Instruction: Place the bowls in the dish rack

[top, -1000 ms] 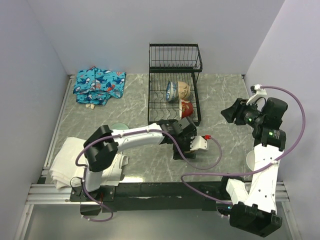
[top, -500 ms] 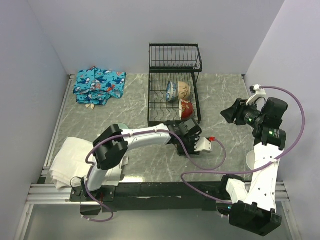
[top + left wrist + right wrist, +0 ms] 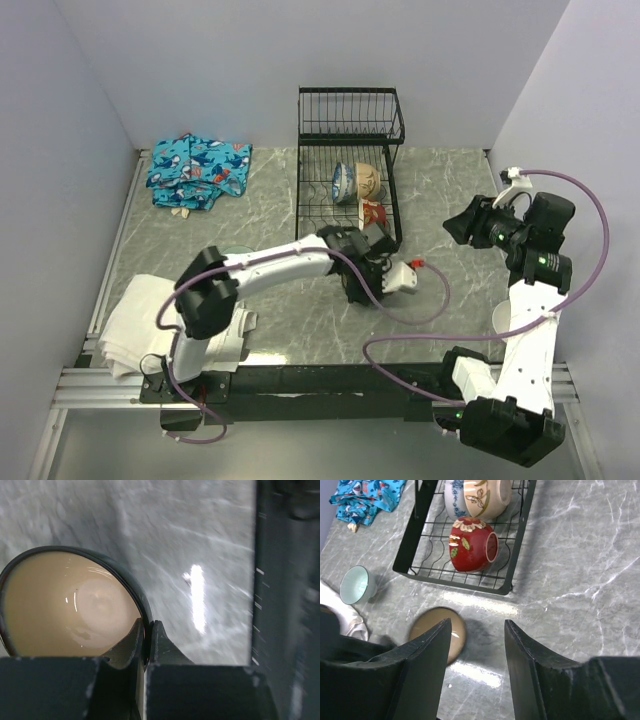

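— What is in the rack [image 3: 350, 118]?
— Three bowls. A blue-and-white bowl [image 3: 454, 495] and a cream bowl [image 3: 487, 497] stand on edge, side by side, at the back. In front of them a red bowl [image 3: 470, 545] lies on its side. Its bottom ring points to the rack's right wall.
— Where are the other bowls?
— Out on the table [image 3: 580, 555]. A green bowl [image 3: 356, 584] sits mouth up, off to the left of the rack's front. A brown bowl [image 3: 70, 605] is just in front of the rack. It is mouth up too, and tan inside. I cannot tell if it touches the table.
— Who has the brown one?
— The left gripper [image 3: 147, 640]. Its fingers are pressed together on the rim, one inside the bowl and one outside.
— And the right gripper [image 3: 477, 625]?
— Its fingers are partly open. It hangs high over the table, looking down at the rack's front and the brown bowl.
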Controlling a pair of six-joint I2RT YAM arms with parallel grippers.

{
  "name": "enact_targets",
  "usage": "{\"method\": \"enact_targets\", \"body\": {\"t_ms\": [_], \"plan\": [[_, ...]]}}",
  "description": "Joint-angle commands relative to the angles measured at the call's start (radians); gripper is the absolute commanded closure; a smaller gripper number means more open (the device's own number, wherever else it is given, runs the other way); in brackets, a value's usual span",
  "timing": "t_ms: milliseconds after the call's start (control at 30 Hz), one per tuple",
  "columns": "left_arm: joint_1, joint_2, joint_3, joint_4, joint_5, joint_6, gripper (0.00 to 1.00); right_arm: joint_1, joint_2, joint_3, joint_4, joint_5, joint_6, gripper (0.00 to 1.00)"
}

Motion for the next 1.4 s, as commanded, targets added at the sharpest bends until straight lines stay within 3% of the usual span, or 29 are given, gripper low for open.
{"method": "enact_targets", "body": {"t_ms": [0, 133, 267, 367, 400, 500, 533, 567, 767, 1100, 1367], "plan": [[0.121, -0.214, 0.134, -0.052, 0.12, -0.036, 0.99, -0.007, 0.067, 0.027, 0.043, 0.03, -0.01, 0.46], [0.393, -0.244, 0.175, -0.02, 0.351, -0.095, 0.99, -0.007, 0.146, 0.095, 0.0, 0.105, -0.013, 0.46], [0.515, -0.304, 0.039, 0.167, 0.542, -0.168, 0.99, -0.007, 0.196, 0.121, -0.025, 0.145, -0.063, 0.46], [0.573, -0.353, -0.12, 0.432, 0.673, -0.364, 0.99, -0.007, 0.228, 0.139, -0.034, 0.188, -0.094, 0.47], [0.581, -0.368, -0.159, 0.614, 0.697, -0.428, 0.99, -0.007, 0.238, 0.15, -0.054, 0.226, -0.086, 0.47], [0.615, -0.38, -0.323, 0.975, 0.777, -0.798, 0.99, -0.008, 0.259, 0.185, -0.074, 0.24, -0.085, 0.47], [0.622, -0.377, -0.393, 1.225, 0.78, -0.887, 0.99, -0.008, 0.265, 0.191, -0.076, 0.244, -0.085, 0.47], [0.626, -0.371, -0.415, 1.314, 0.777, -1.029, 0.99, -0.008, 0.273, 0.196, -0.079, 0.245, -0.085, 0.47], [0.668, -0.256, -0.463, 1.685, 0.684, -1.396, 0.99, -0.007, 0.311, 0.257, -0.129, 0.254, -0.072, 0.47], [0.692, -0.121, -0.53, 1.956, 0.52, -1.665, 0.99, -0.008, 0.308, 0.227, -0.151, 0.271, -0.086, 0.47], [0.685, -0.06, -0.598, 2.047, 0.374, -1.809, 0.99, -0.008, 0.314, 0.208, -0.165, 0.279, -0.1, 0.47]]}}
